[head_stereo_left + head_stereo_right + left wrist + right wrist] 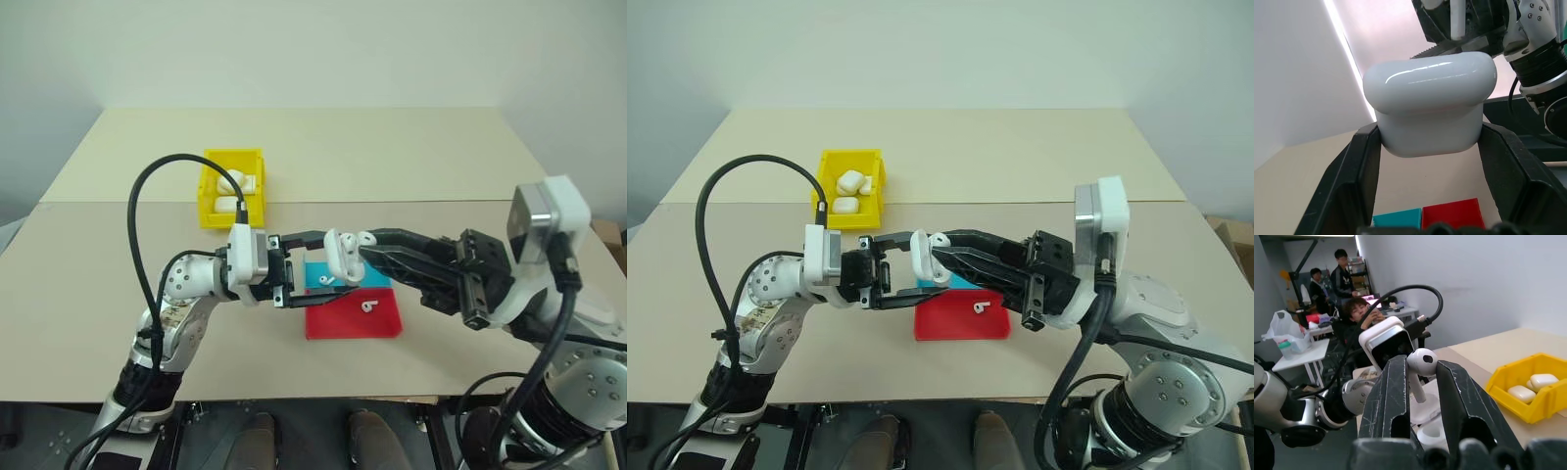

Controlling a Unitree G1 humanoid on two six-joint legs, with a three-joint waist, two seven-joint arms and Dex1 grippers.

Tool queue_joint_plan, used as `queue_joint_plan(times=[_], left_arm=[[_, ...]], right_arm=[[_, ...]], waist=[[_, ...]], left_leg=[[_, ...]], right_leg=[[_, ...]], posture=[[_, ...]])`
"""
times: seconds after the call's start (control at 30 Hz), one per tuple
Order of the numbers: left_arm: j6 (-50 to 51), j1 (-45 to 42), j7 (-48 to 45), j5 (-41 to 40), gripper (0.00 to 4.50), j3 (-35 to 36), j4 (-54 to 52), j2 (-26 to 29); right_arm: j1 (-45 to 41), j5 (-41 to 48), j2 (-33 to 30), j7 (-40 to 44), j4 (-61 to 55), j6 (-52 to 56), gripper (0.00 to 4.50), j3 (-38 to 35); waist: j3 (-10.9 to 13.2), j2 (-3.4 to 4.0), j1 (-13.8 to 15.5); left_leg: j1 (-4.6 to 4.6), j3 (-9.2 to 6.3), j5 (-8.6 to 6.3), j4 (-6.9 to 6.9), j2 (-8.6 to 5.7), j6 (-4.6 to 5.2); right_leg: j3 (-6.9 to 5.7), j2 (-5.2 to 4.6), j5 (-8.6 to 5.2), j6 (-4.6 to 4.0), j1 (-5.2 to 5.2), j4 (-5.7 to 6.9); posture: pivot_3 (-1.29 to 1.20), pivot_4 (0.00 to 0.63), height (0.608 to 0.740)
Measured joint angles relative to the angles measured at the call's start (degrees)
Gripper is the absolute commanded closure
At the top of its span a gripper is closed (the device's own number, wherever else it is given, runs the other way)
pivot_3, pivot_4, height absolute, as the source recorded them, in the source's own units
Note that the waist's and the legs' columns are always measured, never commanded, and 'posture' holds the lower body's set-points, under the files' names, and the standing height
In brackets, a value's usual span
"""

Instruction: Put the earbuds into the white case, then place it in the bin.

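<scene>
My left gripper is shut on the white case, holding it in the air above the tray; the case sits between both black fingers. From the right, my right gripper is shut on one earbud, stem down, right at the case, whose lid looks flipped open. Two more earbuds lie on the tray, one on the red half and one on the blue half. The yellow bin stands behind and to the left, apart from both grippers.
The flat red-and-blue tray lies on the tan table beneath the grippers. White cases lie inside the bin. A black cable loops over my left arm. People sit at desks in the background.
</scene>
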Motion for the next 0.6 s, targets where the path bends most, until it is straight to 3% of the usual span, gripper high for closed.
queue_joint_plan(times=[0.27,0.6], left_arm=[[0.0,0.9,0.4,0.1,1.78,0.0,-0.1,-0.3],[-1.2,1.3,0.0,0.2,1.78,0.0,-0.1,-0.4]], right_arm=[[5.3,0.7,-7.0,-1.7,3.0,-10.7,3.87,7.5],[7.7,1.4,-11.3,-4.1,5.1,-17.8,3.87,13.2]], waist=[[0.0,-0.02,0.0],[0.0,-0.03,0.3]], left_leg=[[-0.01,0.0,0.0,0.0,-0.01,0.0],[-0.04,0.0,0.0,0.0,0.0,0.0]], right_leg=[[0.01,0.0,-0.01,0.04,0.02,-0.06],[0.01,0.0,-0.01,0.04,0.02,-0.11]], posture=[[0.0,0.15,0.74],[0.0,0.15,0.74]])
